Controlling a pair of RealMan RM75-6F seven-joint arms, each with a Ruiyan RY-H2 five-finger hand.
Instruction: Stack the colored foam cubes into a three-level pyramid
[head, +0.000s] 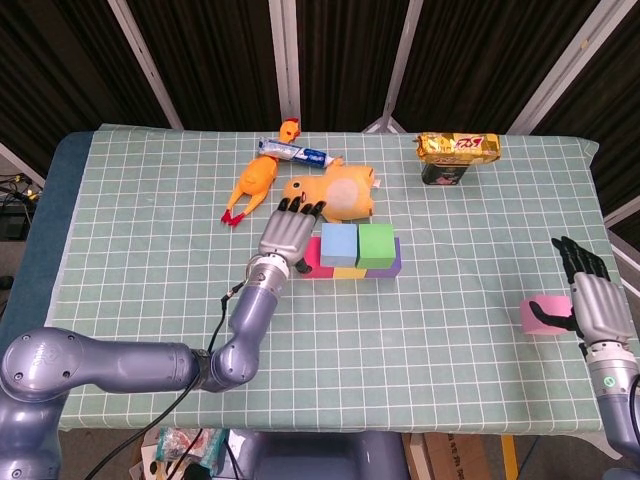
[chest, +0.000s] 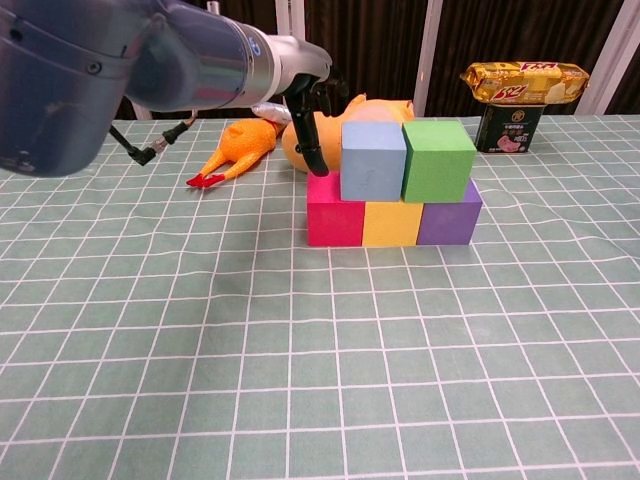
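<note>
Two levels stand on the worktop (head: 150, 250): a magenta cube (chest: 334, 210), yellow cube (chest: 391, 222) and purple cube (chest: 448, 219) in a row, with a blue cube (chest: 372, 160) and green cube (chest: 437, 159) on top, touching each other. The left robot hand (head: 284, 234) hovers just left of the blue cube, fingers apart, holding nothing. Just beyond its fingertips lies a yellow duck toy (head: 335, 195), with a rubber chicken (head: 253, 185) nearby. The pink cube (head: 541, 316) sits far right, touching the right robot hand (head: 592, 300); whether it is gripped cannot be told.
</note>
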